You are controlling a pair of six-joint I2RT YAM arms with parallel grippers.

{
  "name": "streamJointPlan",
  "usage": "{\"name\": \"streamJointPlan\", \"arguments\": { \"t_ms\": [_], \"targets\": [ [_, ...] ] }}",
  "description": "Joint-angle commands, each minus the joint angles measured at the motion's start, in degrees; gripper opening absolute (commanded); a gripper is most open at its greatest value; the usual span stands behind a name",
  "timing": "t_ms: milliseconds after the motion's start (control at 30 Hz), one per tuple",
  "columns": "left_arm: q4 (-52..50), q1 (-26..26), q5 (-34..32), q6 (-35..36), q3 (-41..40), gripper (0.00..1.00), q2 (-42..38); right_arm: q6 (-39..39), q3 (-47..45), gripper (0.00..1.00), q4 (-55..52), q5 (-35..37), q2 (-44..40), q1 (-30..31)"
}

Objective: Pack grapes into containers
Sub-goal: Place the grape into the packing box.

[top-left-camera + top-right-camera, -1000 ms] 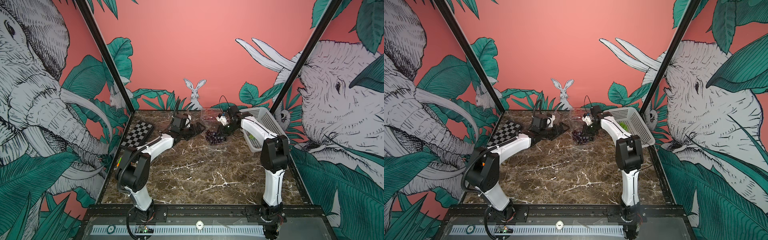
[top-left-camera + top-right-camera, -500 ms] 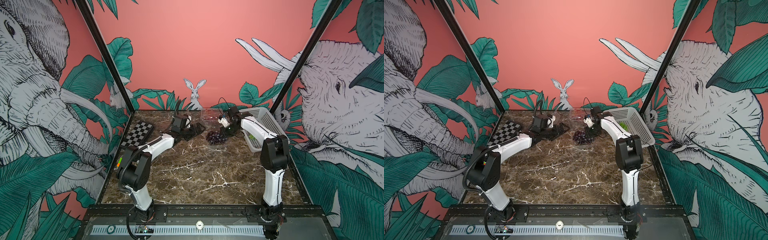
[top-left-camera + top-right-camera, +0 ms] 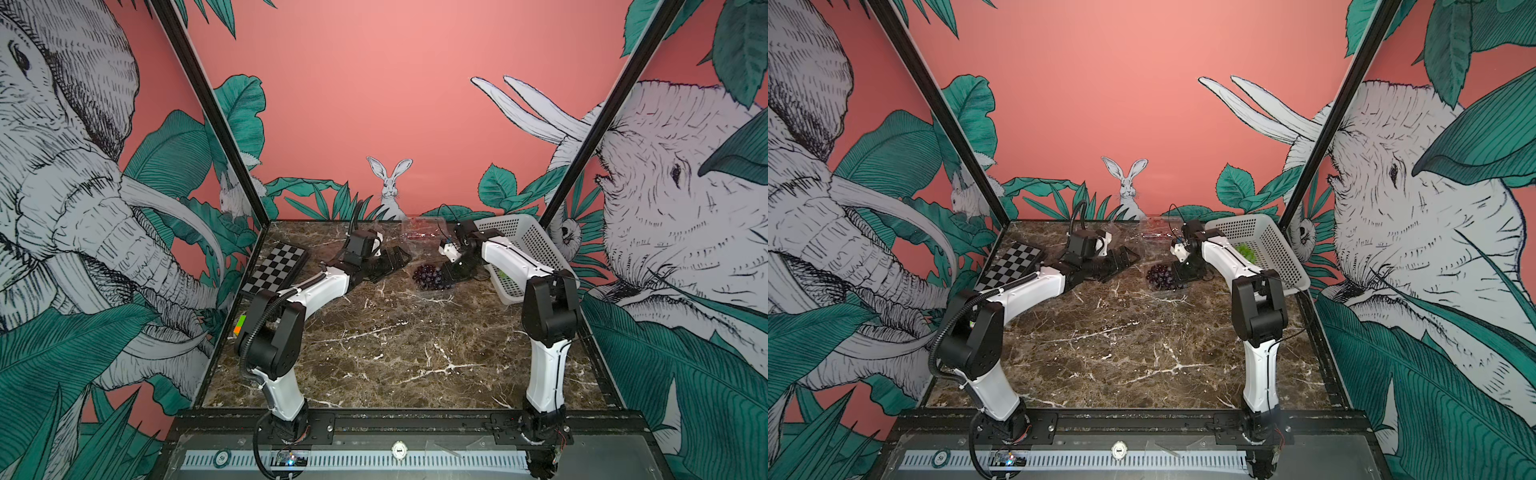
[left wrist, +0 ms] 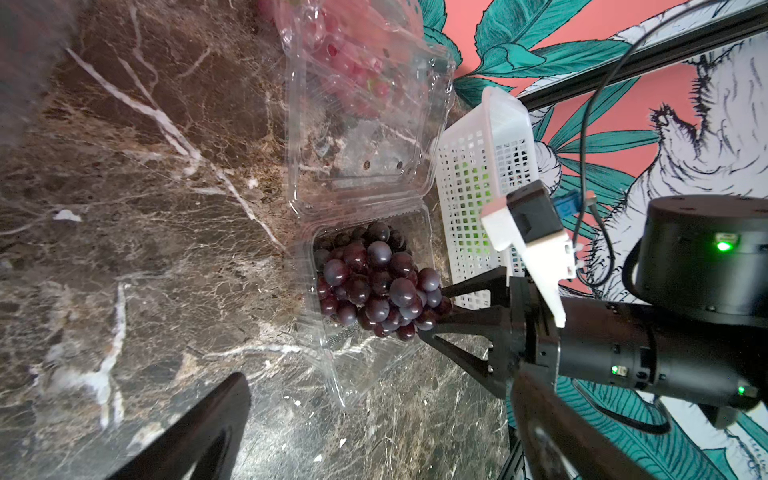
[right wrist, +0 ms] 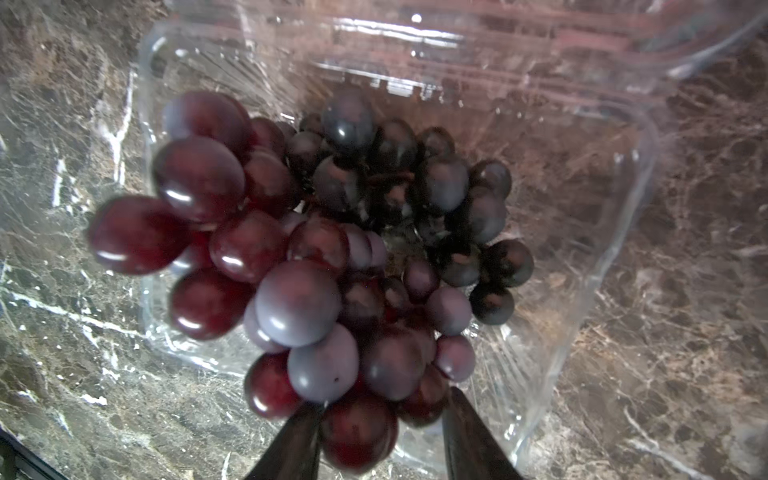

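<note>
Laying grapes [image 5: 332,249] inside the clear box [image 5: 602,208] so none roll — our right gripper [image 5: 382,401] apart, left gripper [image 3: 392,264] wide apart.

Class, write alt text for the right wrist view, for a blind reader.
A bunch of dark purple grapes lies in an open clear plastic container on a marble table. The right gripper has its black fingertips apart at the bunch's edge, one grape between them.

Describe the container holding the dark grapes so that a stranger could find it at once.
Find the white perforated basket at the far right. Just left of it lies an open clear clamshell container. Only it holds dark purple grapes; the container behind holds red grapes.
</note>
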Motion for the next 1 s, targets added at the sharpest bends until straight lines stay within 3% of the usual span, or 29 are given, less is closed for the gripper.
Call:
{"name": "streamJointPlan", "arguments": {
  "t_ms": [0, 400, 967],
  "targets": [
    [0.39, -0.25, 0.24, -0.49, 1.45, 0.99, -0.27, 0.71, -0.55, 0.50, 0.50, -1.75, -4.36, -0.31],
    [0.39, -0.68, 0.16, -0.62, 1.29, 0.99, -0.53, 6.83, -4.71, 0.58, 7.12, -6.48, -7.63, 0.00],
    [-0.55, -1.17, -0.18, -0.40, 1.37, 0.99, -0.49, 10.26, -8.99, 0.46, 13.10, 0.56, -2.83, 1.64]
  ]
}}
